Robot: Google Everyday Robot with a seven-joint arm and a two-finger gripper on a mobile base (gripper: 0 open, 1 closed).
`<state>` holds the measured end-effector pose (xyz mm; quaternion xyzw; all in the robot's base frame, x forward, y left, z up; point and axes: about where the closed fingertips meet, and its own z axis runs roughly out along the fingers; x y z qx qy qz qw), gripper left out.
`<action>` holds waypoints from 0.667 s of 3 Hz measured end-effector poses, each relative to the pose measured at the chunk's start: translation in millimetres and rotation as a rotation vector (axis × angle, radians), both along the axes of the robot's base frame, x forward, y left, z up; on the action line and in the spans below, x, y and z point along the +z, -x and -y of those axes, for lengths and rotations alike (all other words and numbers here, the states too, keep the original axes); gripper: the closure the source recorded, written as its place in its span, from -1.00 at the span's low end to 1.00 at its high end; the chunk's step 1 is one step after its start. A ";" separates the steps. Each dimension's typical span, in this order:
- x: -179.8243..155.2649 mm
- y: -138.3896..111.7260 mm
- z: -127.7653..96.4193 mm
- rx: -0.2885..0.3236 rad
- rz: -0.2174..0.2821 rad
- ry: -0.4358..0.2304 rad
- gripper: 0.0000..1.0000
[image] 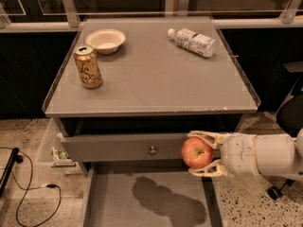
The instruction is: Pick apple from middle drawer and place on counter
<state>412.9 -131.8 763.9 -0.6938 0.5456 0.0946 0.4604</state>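
The red-orange apple [197,152] is held in my gripper [202,154], whose pale fingers [207,137] close above and below it. The gripper comes in from the right on a white arm. It holds the apple in the air above the open middle drawer [118,197], in front of the upper drawer front. The drawer's grey floor carries the arm's shadow and holds nothing that I can see. The counter [156,79] lies above and behind the apple, its front edge just higher than the gripper.
On the counter stand a gold drinks can [88,66] at the left, a white bowl [105,40] at the back left and a lying plastic bottle [191,41] at the back right. The upper drawer front has a round knob [152,151]. A black cable [28,193] lies on the floor left.
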 end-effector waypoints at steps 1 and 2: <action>18.4 -18.5 -8.9 0.035 0.028 0.024 1.00; 52.3 -52.1 -25.1 0.106 0.063 0.075 1.00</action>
